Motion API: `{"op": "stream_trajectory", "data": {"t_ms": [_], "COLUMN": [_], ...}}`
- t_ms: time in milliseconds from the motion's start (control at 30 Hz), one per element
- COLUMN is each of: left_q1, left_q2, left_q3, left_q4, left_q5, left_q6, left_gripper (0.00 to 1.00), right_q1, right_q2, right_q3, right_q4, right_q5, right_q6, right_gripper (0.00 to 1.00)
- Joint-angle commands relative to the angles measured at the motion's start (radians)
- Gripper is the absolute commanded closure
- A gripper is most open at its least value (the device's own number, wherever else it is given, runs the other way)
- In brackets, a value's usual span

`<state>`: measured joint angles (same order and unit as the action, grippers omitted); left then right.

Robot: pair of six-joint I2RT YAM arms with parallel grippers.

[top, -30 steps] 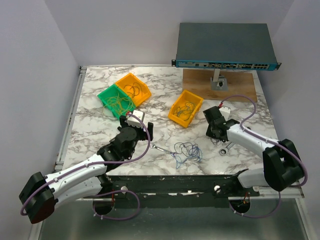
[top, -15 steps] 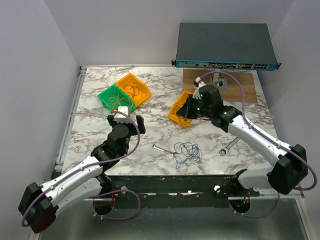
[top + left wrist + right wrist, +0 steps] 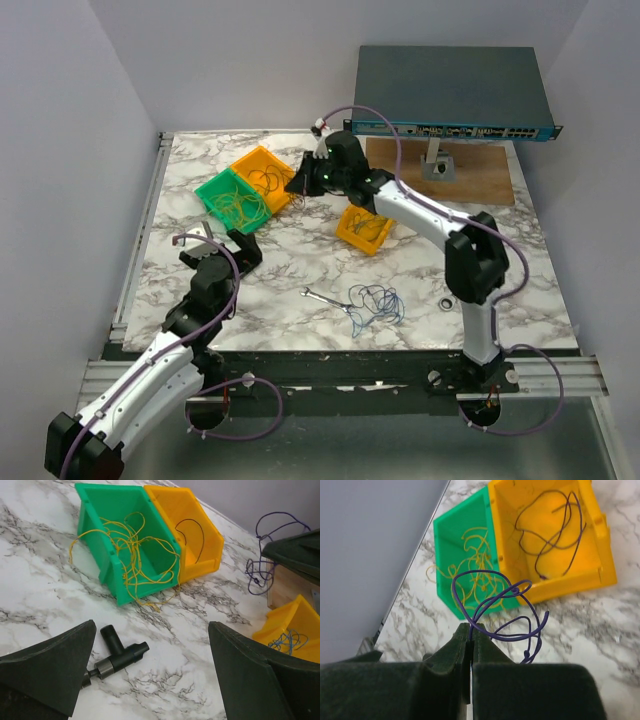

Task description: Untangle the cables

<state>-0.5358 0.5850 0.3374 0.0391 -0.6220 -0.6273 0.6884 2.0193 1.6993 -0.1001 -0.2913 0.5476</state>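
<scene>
Purple wire (image 3: 500,611) hangs pinched in the closed right tool (image 3: 471,647) near the yellow bin (image 3: 570,586) at 11 o'clock, likely for sorting by colour, while the left tool (image 3: 218,248) gapes empty and the tangle (image 3: 372,303) lies at 6 o'clock on the surface (image 3: 290,270)

Legible text: none | network switch (image 3: 450,128), about 1 o'clock on the table (image 3: 300,262): small pale marks along its blue front strip, too tiny to read | wrist views: nothing lettered that I can make out
</scene>
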Motion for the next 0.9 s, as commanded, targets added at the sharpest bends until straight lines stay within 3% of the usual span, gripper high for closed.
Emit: {"op": "stream_trajectory", "data": {"t_ms": [0,333,367,433,467,500,867], "left_q1": [0.01,0.01,0.01,0.01,0.01,0.012,0.01], "left_q2": [-0.032,0.019,0.03,0.049,0.054,0.06,0.058], "left_q3": [-0.024,-0.025,-0.019,-0.011,-0.007,-0.005,-0.019], "left_q4": [-0.038,0.005,0.005,0.007,0.008,0.01,0.102], "left_q5": [-0.121,-0.083,-0.078,-0.067,-0.06,-0.056,0.126], "left_q6": [-0.104,-0.063,-0.059,-0.049,-0.044,-0.039,0.083], "left_gripper": [0.02,0.02,0.02,0.02,0.02,0.02,0.02], "right_q1": [0.01,0.011,0.009,0.01,0.009,0.011,0.015], "right_q2": [0.175,0.495,0.522,0.575,0.594,0.599,0.281], "right_q3": [0.216,0.462,0.491,0.558,0.587,0.601,0.235], "right_q4": [0.042,0.234,0.23,0.196,0.169,0.152,0.21], "right_q5": [-0.003,0.085,0.082,0.081,0.077,0.064,0.073], "right_q6": [-0.048,-0.095,-0.096,-0.095,-0.094,-0.098,-0.09], "right_gripper": [0.99,0.99,0.93,0.52,0.38,0.33,0.26]}}
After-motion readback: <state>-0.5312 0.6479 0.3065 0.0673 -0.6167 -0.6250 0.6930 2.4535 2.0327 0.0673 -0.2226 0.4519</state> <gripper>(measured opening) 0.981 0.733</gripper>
